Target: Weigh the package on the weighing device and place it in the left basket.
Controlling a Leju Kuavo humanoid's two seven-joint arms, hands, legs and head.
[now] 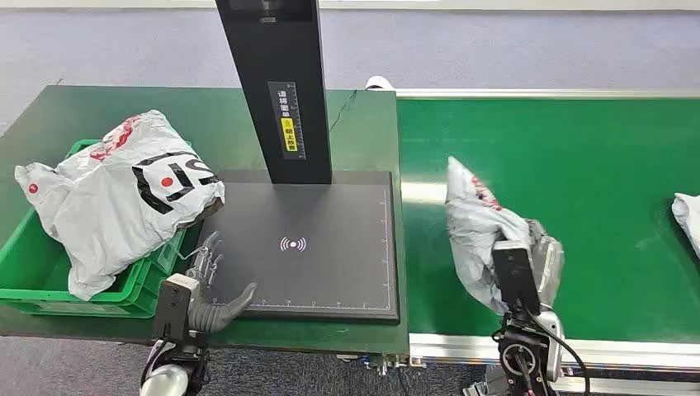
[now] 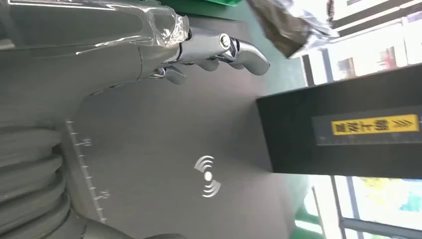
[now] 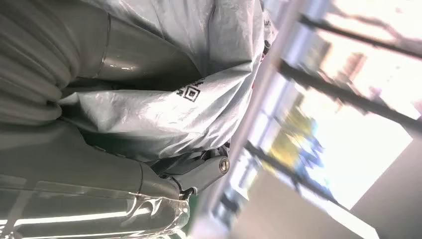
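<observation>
My right hand grips a grey plastic package and holds it up on end over the green conveyor belt, right of the scale. In the right wrist view the package is wrapped between my thumb and fingers. The black weighing plate lies bare, with a wireless mark at its middle. My left hand rests open at the plate's near left corner, fingers spread and holding nothing. The green basket at far left carries a large white package.
A black post with a yellow label rises from the back of the scale. Another white package lies at the belt's right edge. The belt has a metal rail along its near side.
</observation>
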